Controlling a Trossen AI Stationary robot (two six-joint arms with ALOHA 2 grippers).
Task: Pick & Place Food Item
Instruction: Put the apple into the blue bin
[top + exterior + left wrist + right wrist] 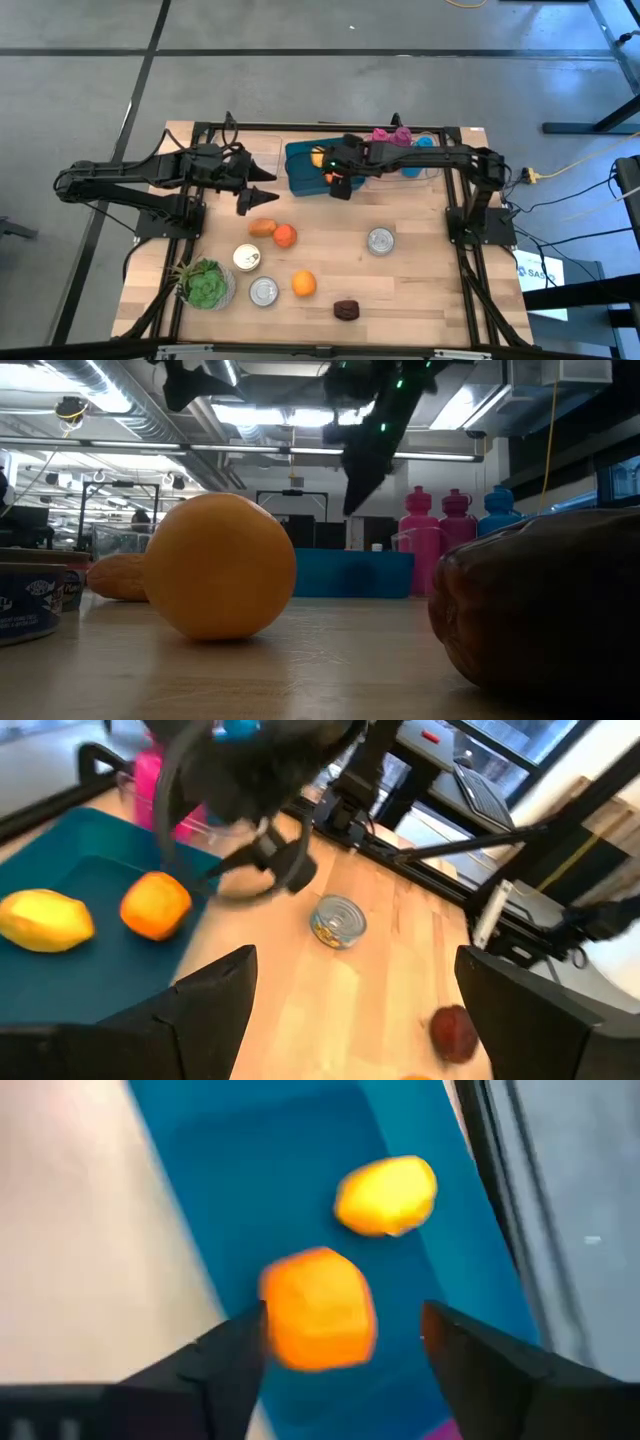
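A blue tray [300, 168] sits at the table's far side. An orange fruit [320, 1310] and a yellow lemon [386, 1196] lie on its floor, and both also show in the left wrist view, the orange fruit [155, 905] and the lemon [45, 920]. My right gripper [345, 1355] is open and hovers over the tray's near part. Its fingers stand on either side of the orange fruit, above it. My left gripper [360, 1010] is open too and hangs over the table just left of the tray, near its front corner [255, 192].
On the wood in front of the tray lie a tan oblong food item [262, 227], a red-orange fruit [285, 236], three cans [380, 241] [247, 258] [264, 291], another orange [303, 284], a dark brown item [346, 309] and a potted plant [205, 283]. Pink and blue bottles [395, 136] stand just right of the tray.
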